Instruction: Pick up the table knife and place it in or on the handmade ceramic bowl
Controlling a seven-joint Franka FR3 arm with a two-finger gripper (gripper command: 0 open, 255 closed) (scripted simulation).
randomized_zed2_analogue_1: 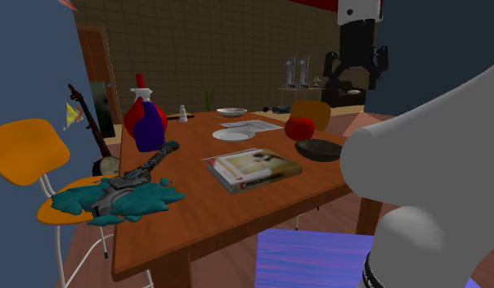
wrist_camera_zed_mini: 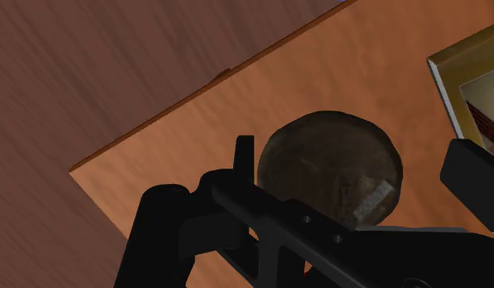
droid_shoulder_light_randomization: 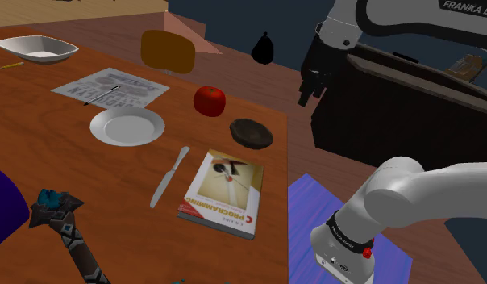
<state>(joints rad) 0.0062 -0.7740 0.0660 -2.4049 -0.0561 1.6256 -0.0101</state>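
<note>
**My gripper open and empty in the air; the knife flat on the table**

Going from left to right in the shoulder view: a white dish point(droid_shoulder_light_randomization: 36, 50) sits at the far corner of the wooden table point(droid_shoulder_light_randomization: 40, 153). A printed sheet point(droid_shoulder_light_randomization: 110, 87) and a white plate point(droid_shoulder_light_randomization: 127, 127) lie nearer the middle.

Just past the plate, the table knife point(droid_shoulder_light_randomization: 169, 176) lies flat on the bare wood. It is pale grey and rests between the plate and a book point(droid_shoulder_light_randomization: 223, 194), near the book's edge but not on it. Nothing touches it.

Next come a red apple point(droid_shoulder_light_randomization: 210, 100) and then the dark brown bowl point(droid_shoulder_light_randomization: 251, 133). The bowl is near the table's edge, just beyond the book's far corner and apart from the knife.

Past that edge, my gripper point(droid_shoulder_light_randomization: 313, 93) hangs in the air, higher than the tabletop and well apart from the knife. In the second exterior view its two black fingers point(randomized_zed2_analogue_1: 374, 74) stand spread with a gap between them. They pinch nothing and touch nothing.

My wrist view looks down on the bowl by the table's corner. A small pale grey patch shows against the bowl, and I cannot tell what it is.
</note>
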